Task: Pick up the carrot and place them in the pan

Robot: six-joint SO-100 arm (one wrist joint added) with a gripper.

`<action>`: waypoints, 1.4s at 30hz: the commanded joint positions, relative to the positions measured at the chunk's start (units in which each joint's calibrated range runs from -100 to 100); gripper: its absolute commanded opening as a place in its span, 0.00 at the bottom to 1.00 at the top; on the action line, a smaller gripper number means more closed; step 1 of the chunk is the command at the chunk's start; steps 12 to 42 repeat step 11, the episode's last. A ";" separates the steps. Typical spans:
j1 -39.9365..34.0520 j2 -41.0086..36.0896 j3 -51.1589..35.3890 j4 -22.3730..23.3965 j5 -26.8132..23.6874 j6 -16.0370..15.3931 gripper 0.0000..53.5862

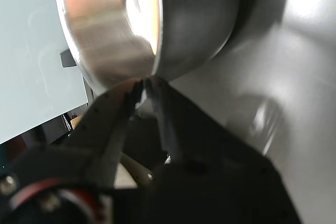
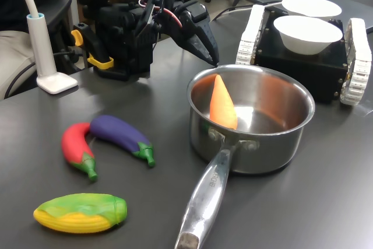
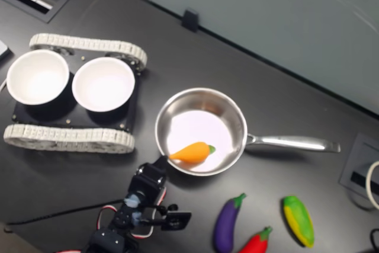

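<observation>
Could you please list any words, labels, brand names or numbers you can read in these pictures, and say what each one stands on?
None: no readable text shows in any view.
The pan's handle bears an engraved marking, too unclear to read; the carrot bears no visible markings.
The two white bowls and the tracked base under them show no lettering.
The gripper shows no label.

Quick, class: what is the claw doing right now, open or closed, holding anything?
Claw: closed and empty, beside the shiny steel saucepan's rim; the glossy orange toy carrot lies inside the pan.
</observation>
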 commanded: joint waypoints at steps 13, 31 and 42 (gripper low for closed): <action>0.01 0.26 5.96 2.39 -0.05 0.72 0.00; 0.01 0.26 5.96 2.39 -0.05 0.72 0.00; 0.01 0.26 5.96 2.39 -0.05 0.72 0.00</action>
